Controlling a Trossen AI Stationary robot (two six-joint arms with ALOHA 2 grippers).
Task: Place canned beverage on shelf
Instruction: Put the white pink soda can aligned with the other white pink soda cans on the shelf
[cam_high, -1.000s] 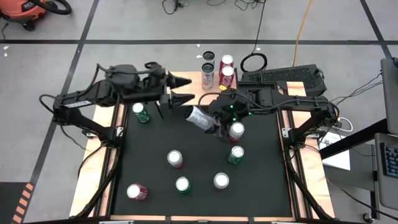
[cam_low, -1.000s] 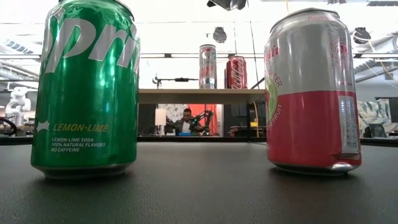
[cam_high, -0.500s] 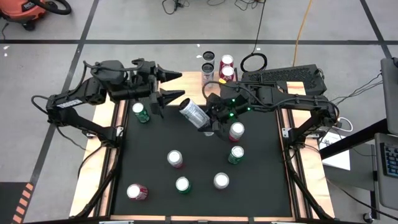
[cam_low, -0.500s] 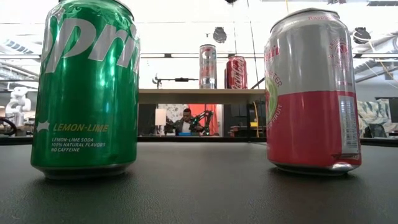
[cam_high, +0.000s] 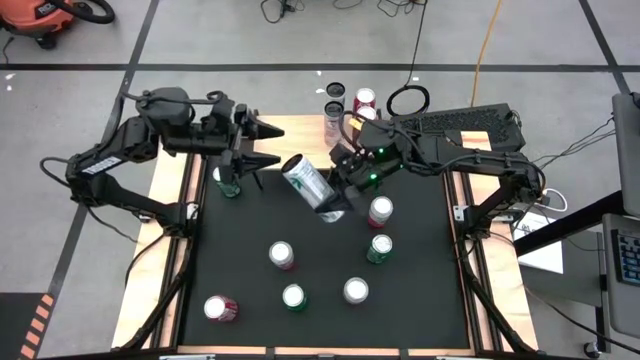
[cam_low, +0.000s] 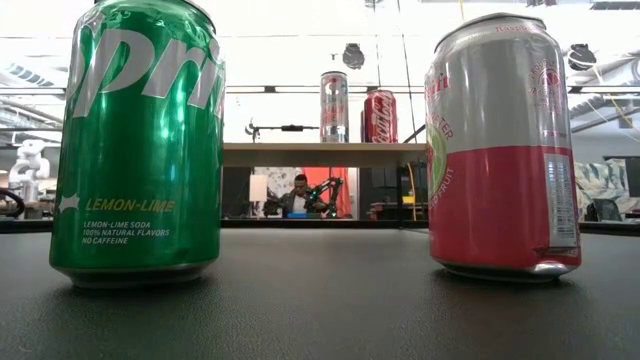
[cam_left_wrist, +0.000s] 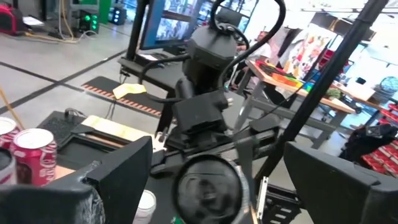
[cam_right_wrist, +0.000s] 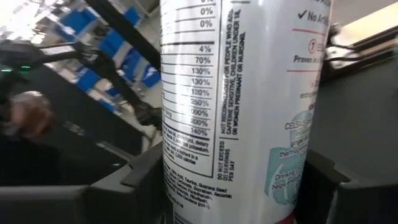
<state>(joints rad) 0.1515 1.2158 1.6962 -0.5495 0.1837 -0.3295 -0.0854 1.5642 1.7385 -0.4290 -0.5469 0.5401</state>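
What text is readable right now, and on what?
"LEMON-LIME", "LEMON-LIME SODA", "100% NATURAL FLAVORS", "NO CAFFEINE": green can.
"NOT RECOMMENDED FOR PEOPLE WHO ARE CAFFEINE SENSITIVE, CHILDREN UNDER 18, OR WOMEN PREGNANT OR NURSING", percentages "4%" to "250%": white can in right gripper.
Pink can: lettering partly turned away, only bits like "FRUIT" readable.
Shelf cans: too small.

The white can (cam_right_wrist: 239, 99) is cut off by the right wrist picture's edges. In the low view, the green Sprite can (cam_low: 140, 140) loses its top.

I see a white can (cam_high: 311, 187) with black nutrition print, a green lemon-lime can (cam_low: 140, 140), a silver-and-pink can (cam_low: 502, 148), and a light-wood shelf (cam_low: 320, 154).
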